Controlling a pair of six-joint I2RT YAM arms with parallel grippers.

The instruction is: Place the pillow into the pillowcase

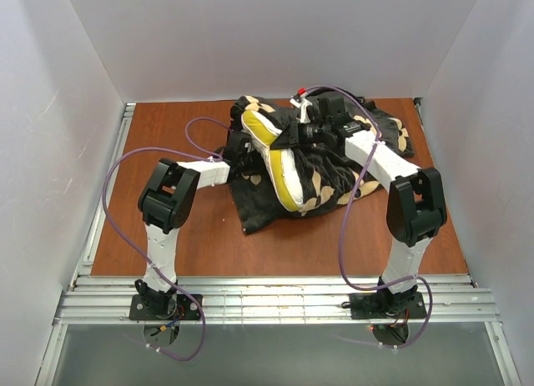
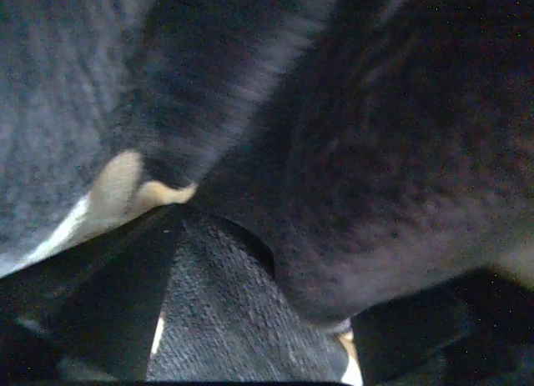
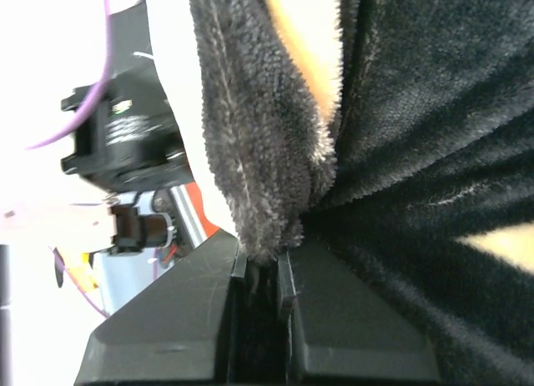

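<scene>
- The pillow (image 1: 282, 171) lies at the far middle of the table (image 1: 167, 253). It is only partly inside: its white face and yellow band show along the left side, and the pillowcase (image 1: 267, 209) is bunched around its right and near sides.
- My right gripper (image 3: 263, 265) is clamped tight on a fold of the black plush, which I judge to be the case's hem. The bite looks shallow, right at the fingertips.
- My left gripper (image 2: 267, 303) is buried in blurred plush, with dark finger shapes low at either side. I cannot tell whether it pinches the cloth or merely sits against it.
- The step in hand is drawing the case's mouth over the exposed part.
- To do it well, I would confirm the left hold first, then pull both hems leftward together, keeping the mouth spread wide.
- I would move slowly, since plush drags on quilting and a thin fold can slip out.
</scene>
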